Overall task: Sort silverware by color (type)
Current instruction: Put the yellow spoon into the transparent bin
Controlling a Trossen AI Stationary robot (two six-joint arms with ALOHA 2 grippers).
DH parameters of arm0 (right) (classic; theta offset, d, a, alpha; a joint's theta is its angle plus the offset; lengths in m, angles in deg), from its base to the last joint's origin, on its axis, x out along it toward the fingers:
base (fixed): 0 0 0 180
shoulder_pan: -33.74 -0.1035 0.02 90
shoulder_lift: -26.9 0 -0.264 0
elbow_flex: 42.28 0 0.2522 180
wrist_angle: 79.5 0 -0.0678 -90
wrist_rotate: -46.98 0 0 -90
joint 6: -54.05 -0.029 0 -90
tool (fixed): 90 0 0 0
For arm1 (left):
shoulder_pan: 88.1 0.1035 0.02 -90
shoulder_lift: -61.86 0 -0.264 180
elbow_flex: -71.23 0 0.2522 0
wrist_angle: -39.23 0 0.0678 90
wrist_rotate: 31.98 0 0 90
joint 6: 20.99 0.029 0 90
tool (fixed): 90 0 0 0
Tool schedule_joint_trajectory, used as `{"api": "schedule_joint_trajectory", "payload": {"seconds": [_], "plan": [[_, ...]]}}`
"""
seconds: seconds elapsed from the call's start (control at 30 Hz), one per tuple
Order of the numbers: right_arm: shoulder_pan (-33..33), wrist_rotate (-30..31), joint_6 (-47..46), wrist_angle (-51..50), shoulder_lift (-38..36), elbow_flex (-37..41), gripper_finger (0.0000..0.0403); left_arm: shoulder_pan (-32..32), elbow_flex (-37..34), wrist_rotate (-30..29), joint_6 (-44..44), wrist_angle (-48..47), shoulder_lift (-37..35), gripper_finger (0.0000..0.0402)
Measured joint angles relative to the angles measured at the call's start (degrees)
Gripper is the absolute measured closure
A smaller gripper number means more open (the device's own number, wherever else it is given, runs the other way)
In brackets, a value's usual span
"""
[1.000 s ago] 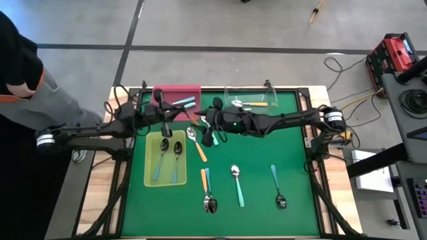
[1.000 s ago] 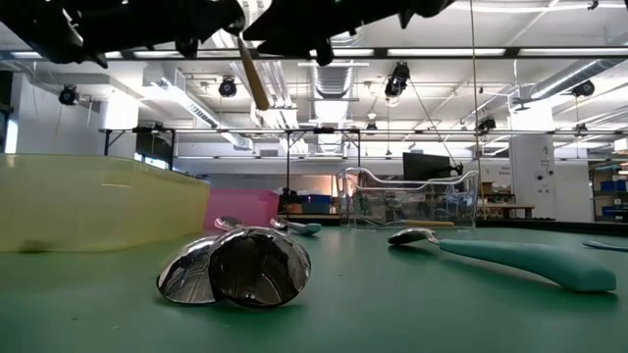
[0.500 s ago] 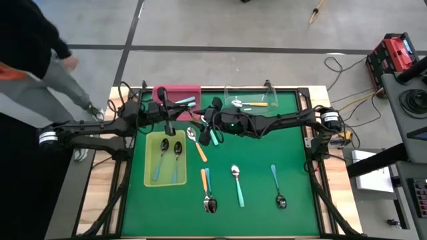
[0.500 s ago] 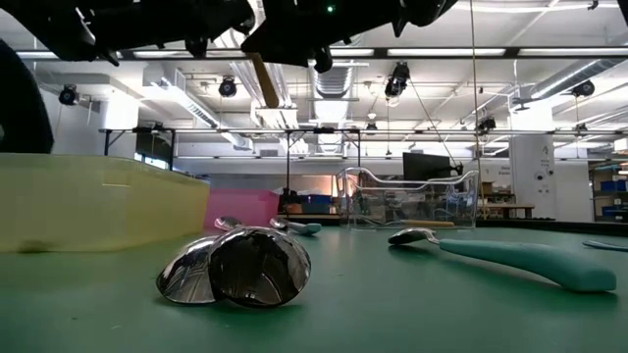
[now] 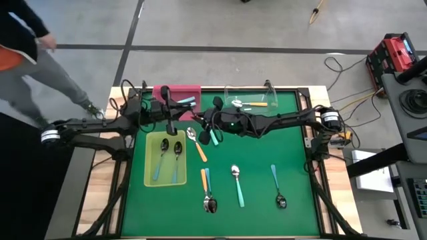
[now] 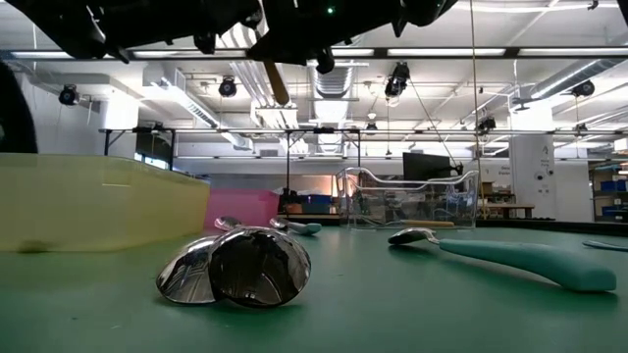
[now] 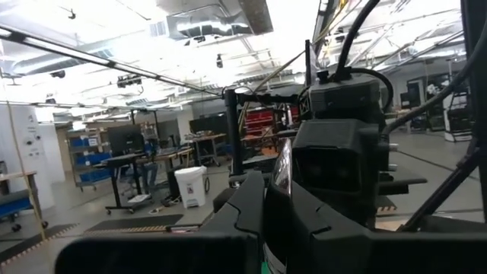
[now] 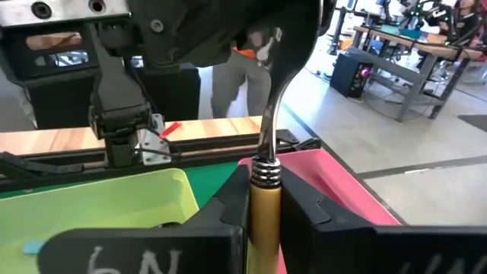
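Observation:
An orange-handled spoon (image 8: 265, 199) hangs in the air between my two arms, above the table's far middle. My left gripper (image 5: 173, 124) is shut on its metal bowl end. My right gripper (image 5: 203, 127) faces it, shut on the orange handle (image 6: 275, 83). Other silverware lies flat on the green mat: an orange spoon (image 5: 199, 149), an orange and a teal one side by side (image 5: 207, 188), and two teal ones (image 5: 237, 188) (image 5: 277, 184). Two blue-handled spoons lie in the yellow-green tray (image 5: 148, 161). My left gripper pinches the spoon's shiny bowl (image 7: 282, 164) between its two fingers, bowl edge-on in the gap. The spoon is lifted clear of the table, its handle slanting down and away toward my right gripper. My right gripper pinches the orange handle just below its metal collar (image 8: 265, 173) between its two fingers. The fingers run across the handle, coming from the table's right side. The neck and bowl (image 8: 293, 46) stick up above the fingers into my left gripper.
The pink tray (image 5: 175, 89) at the far edge holds blue-handled spoons. The clear tray (image 5: 270, 87) beside it holds an orange one. A teal spoon (image 5: 214, 137) lies under my right arm. A person (image 5: 27, 60) walks past the table's far left corner.
My right gripper has shut on the spoon's orange handle. My left gripper has carried the spoon a little toward the table's right, so the handle has drifted that way and slightly down. The person at the left has walked on.

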Motion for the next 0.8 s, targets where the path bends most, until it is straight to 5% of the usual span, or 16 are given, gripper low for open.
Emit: {"api": "schedule_joint_trajectory", "payload": {"seconds": [0.4, 0.8], "plan": [[1.2, 0.3, -1.7, -6.0, -1.5, -0.1, 0.0375, 0.0, 0.0, -0.1, -1.0, -3.0, -0.4, 0.0309], [3.1, 2.2, -2.7, -30.5, -1.9, -10.4, 0.0376, 2.6, -0.1, 0.2, -1.6, -7.5, -4.7, 0.0211]]}}
